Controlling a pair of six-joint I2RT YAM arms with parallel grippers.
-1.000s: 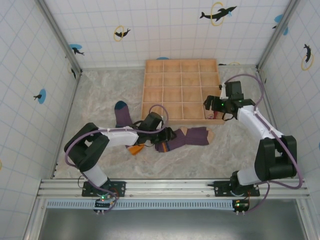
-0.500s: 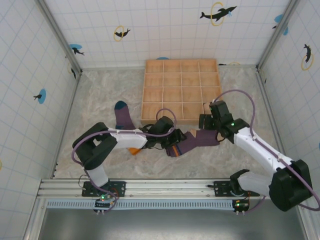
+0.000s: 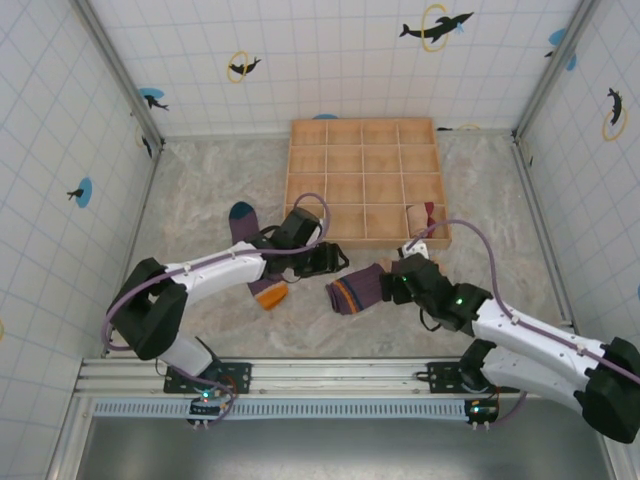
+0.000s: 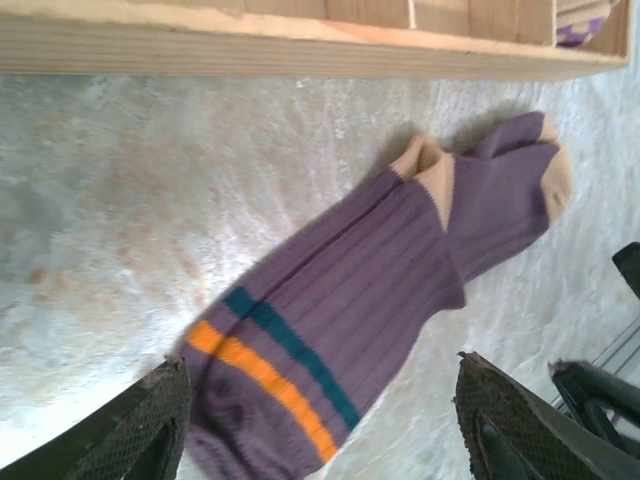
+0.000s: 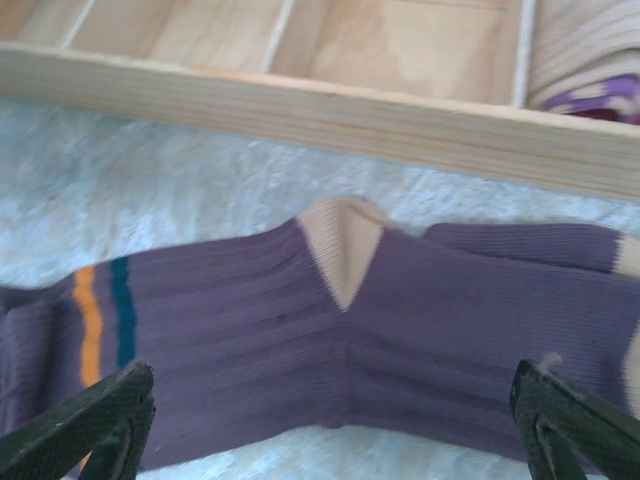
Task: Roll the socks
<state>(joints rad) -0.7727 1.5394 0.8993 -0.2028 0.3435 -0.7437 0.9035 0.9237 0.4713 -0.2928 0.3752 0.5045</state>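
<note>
One sock is judged done. A rolled tan knit sock with a dark-red cuff (image 3: pixel 426 214) is seen in the near-right corner compartment of the shallow wooden grid tray (image 3: pixel 345 162). The tray stands at the middle of the far edge of the marbled grey surface (image 3: pixel 200 185).

Two socks are left. The purple knit sock with tan toe and teal and orange stripes (image 4: pixel 350 300) is laid out unrolled between the tray's near wall and the surface's near edge, about midway along. The purple knit sock with teal toe and orange cuff (image 3: pixel 243 230) is laid flat left of centre and is partly crossed by the left arm.

No roll is yet begun on either. The jaws of the left gripper (image 4: pixel 320 375) are spread wide over the cuff end of the striped sock, and nothing is pinched. The jaws of the right gripper (image 5: pixel 330 390) are likewise spread, over the heel part. Whether any finger touches the fabric cannot be told.

The whole layout, with the teal-toed sock and the tray's open compartments, is given by the top view. There, much of the striped sock is hidden under the right gripper. Its ribbing, tan heel wedge and flat lie are supplied by the wrist views. A purple patch on the rolled sock is brought out by the right wrist view.
</note>
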